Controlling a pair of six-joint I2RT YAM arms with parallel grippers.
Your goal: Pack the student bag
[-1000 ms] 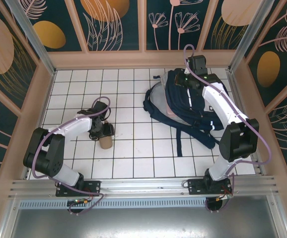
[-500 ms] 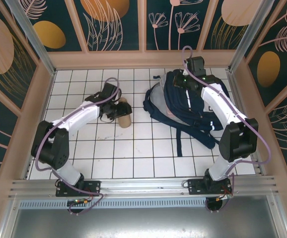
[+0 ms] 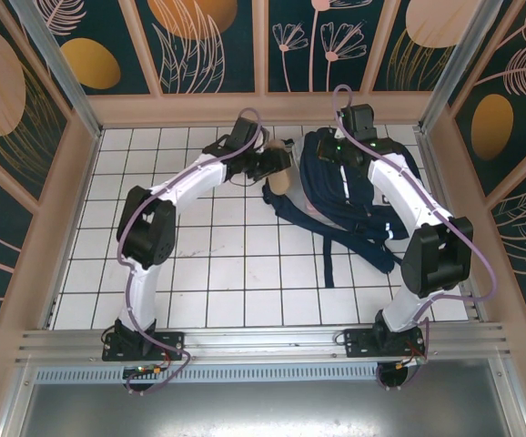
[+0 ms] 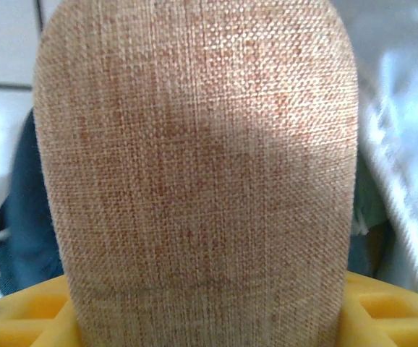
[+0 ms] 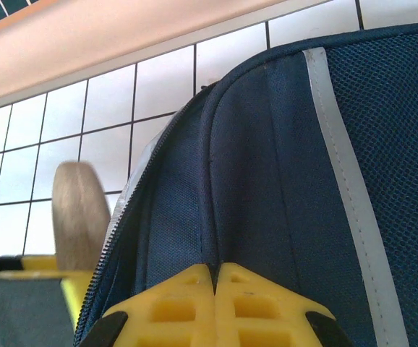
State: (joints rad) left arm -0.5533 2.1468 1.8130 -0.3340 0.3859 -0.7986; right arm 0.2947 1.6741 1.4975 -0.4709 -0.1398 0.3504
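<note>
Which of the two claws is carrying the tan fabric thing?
The left claw: it grips the tan fabric roll beside the student bag, while the right claw is pinched shut on the bag's navy fabric.

Tan woven-fabric cylinder with a rounded end (image 3: 281, 173) (image 4: 194, 173) (image 5: 79, 217): over the far-middle tiles, weave coarse up close. White tiled tabletop with dark grid lines (image 3: 245, 273). Peach rim wall (image 3: 245, 109) borders it. Dark teal panels printed with flowers and orange ovals (image 3: 208, 45) stand above. Aluminium rail (image 3: 263, 341) runs along the near edge.

The navy bag (image 3: 328, 187) with pale stripes lies far right. Its opening gapes leftward; dark straps trail nearward.
</note>
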